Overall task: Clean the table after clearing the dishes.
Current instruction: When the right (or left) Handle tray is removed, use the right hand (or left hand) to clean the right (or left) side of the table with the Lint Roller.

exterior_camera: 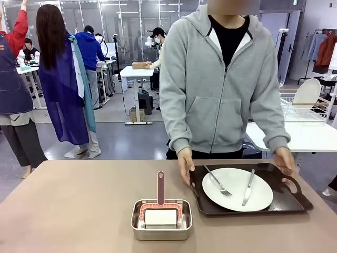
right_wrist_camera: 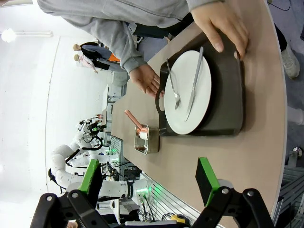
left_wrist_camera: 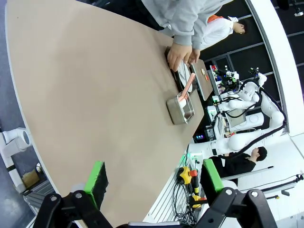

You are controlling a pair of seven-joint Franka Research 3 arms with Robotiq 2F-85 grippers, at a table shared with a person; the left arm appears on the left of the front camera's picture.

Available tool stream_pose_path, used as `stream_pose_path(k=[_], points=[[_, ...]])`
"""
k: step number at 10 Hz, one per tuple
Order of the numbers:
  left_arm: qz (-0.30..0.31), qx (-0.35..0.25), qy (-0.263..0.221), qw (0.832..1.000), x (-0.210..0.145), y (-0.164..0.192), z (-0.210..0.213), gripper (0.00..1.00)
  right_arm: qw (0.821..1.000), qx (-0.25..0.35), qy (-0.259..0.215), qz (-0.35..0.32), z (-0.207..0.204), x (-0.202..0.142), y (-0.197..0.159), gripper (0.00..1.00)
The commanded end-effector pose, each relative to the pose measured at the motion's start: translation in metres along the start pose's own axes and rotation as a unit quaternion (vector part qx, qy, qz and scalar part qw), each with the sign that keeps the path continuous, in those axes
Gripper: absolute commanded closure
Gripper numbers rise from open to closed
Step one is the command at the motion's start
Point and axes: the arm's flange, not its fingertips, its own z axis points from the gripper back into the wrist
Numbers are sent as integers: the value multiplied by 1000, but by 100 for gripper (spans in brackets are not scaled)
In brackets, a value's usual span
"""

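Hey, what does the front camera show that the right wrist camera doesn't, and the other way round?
Front view adds: the wire dish rack on the white side table behind the person.
Right wrist view adds: the right gripper, jaws open with nothing between them.
Both share: the brown tray with the white plate, fork and knife, the person's hands at its two ends, and the steel pan holding a pink-handled brush.
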Motion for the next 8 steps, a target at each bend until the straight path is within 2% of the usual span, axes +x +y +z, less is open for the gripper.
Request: stream_pose_path(k=[1,7,8], points=[[1,2,6,1000,-4,-4,1,0,1000,6,-1,8,0,-2,1,0],[1,2,6,1000,-4,-4,1,0,1000,0,0,0,0,0,0,0],[1,2,6,1000,-4,-4,1,0,999,-42,15,15,-28,4,30,0]])
